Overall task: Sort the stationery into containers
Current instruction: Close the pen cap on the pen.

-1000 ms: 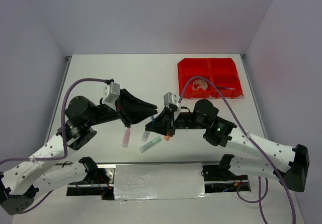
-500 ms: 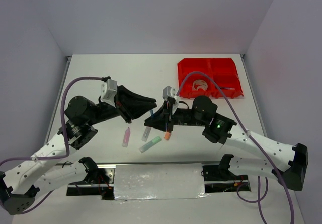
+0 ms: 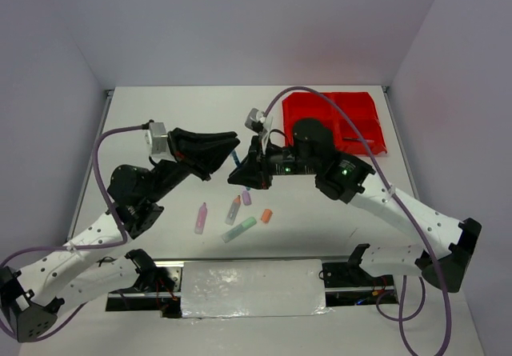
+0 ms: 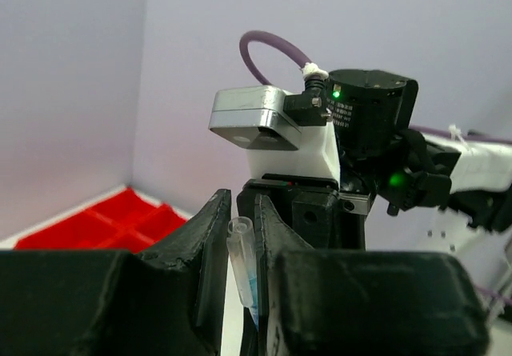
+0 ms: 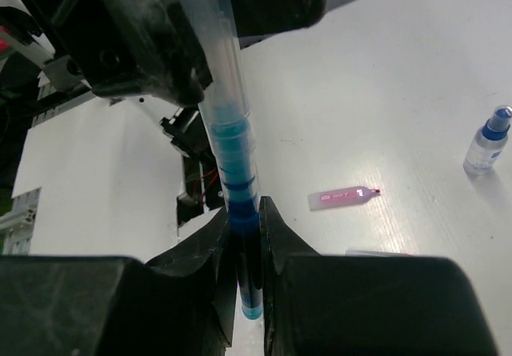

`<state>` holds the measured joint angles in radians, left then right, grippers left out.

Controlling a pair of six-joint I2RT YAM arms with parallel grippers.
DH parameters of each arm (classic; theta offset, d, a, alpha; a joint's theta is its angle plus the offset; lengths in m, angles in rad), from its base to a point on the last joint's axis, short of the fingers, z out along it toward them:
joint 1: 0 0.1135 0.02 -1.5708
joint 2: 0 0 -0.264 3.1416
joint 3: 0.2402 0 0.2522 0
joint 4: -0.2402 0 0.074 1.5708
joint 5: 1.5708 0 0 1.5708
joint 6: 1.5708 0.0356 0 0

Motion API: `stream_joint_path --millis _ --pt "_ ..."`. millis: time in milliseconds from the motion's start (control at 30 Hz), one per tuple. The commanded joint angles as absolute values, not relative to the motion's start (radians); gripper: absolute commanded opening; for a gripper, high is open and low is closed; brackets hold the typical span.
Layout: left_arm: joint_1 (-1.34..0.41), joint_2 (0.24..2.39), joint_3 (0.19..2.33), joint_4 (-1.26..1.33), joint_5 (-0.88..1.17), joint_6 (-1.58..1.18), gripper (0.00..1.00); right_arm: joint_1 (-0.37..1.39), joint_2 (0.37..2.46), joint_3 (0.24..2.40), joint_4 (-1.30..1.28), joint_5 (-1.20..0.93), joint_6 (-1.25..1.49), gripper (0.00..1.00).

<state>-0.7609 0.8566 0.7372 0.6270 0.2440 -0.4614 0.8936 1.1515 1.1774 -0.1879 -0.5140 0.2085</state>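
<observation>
Top view: we note the left gripper [image 3: 234, 142] and right gripper [image 3: 234, 177] tip to tip, a blue pen [image 3: 237, 159] between them, red containers [image 3: 360, 128] beyond. Left wrist: jaws clamp the pen's clear end. Right wrist: jaws clamp its blue end.
</observation>
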Motion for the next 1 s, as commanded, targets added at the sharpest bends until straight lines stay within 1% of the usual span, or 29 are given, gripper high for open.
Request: stream_joint_path --millis 0,67,133,267,300,367,400,433,467,500,533,600,667,700,733,767,833,867,933,967 --pt "-0.811 0.925 0.56 0.385 0.492 -0.515 0.0 0.844 1.146 1.488 0.203 -0.451 0.255 0.0" --pt "-0.85 0.923 0.5 0.46 0.509 -0.54 0.0 0.841 1.196 1.586 0.167 -0.466 0.244 0.0" --pt "-0.883 0.936 0.474 0.457 0.474 -0.537 0.0 0.838 1.239 1.667 0.147 -0.48 0.247 0.0" --pt "-0.919 0.931 0.445 0.436 0.401 -0.531 0.0 0.828 1.261 1.701 0.138 -0.492 0.249 0.0" --pt "-0.92 0.904 0.448 0.405 0.384 -0.529 0.0 0.83 1.244 1.678 0.146 -0.503 0.244 0.0" --pt "-0.919 0.847 0.475 0.367 0.353 -0.503 0.0 0.831 1.218 1.567 0.193 -0.5 0.25 0.0" --pt "-0.919 0.83 0.492 0.301 0.324 -0.493 0.0 0.83 1.194 1.486 0.208 -0.497 0.252 0.0" --pt "-0.919 0.815 0.543 0.26 0.278 -0.474 0.0 0.833 1.186 1.45 0.228 -0.511 0.255 0.0" --pt "-0.92 0.799 0.576 0.215 0.225 -0.466 0.0 0.834 1.181 1.422 0.222 -0.569 0.25 0.0" --pt "-0.919 0.775 0.612 0.166 0.095 -0.465 0.0 0.842 1.175 1.39 0.215 -0.603 0.233 0.0" --pt "-0.917 0.764 0.676 0.096 0.043 -0.469 0.0 0.873 1.161 1.32 0.195 -0.627 0.183 0.0" --pt "-0.917 0.735 0.738 0.049 -0.047 -0.463 0.01 0.905 1.132 1.216 0.172 -0.661 0.115 0.0" --pt "-0.917 0.72 0.814 0.023 -0.061 -0.442 0.18 0.92 1.114 1.145 0.196 -0.69 0.126 0.0" --pt "-0.917 0.718 0.836 0.021 -0.057 -0.431 0.3 0.923 1.095 1.088 0.208 -0.696 0.146 0.0" --pt "-0.916 0.718 0.88 0.021 -0.025 -0.413 0.35 0.925 1.088 1.062 0.227 -0.696 0.153 0.0" --pt "-0.916 0.722 0.9 0.025 -0.008 -0.404 0.44 0.925 1.08 1.043 0.232 -0.695 0.158 0.0" --pt "-0.916 0.732 0.946 0.035 0.059 -0.393 0.52 0.927 1.057 0.991 0.251 -0.683 0.176 0.0" --pt "-0.916 0.739 0.957 0.05 0.077 -0.391 0.57 0.927 1.048 0.97 0.255 -0.683 0.181 0.0" --pt "-0.916 0.738 0.968 0.074 0.115 -0.39 0.64 0.928 1.045 0.954 0.245 -0.681 0.183 0.0" --pt "-0.916 0.733 0.969 0.096 0.12 -0.393 0.73 0.928 1.042 0.947 0.242 -0.678 0.181 0.0"
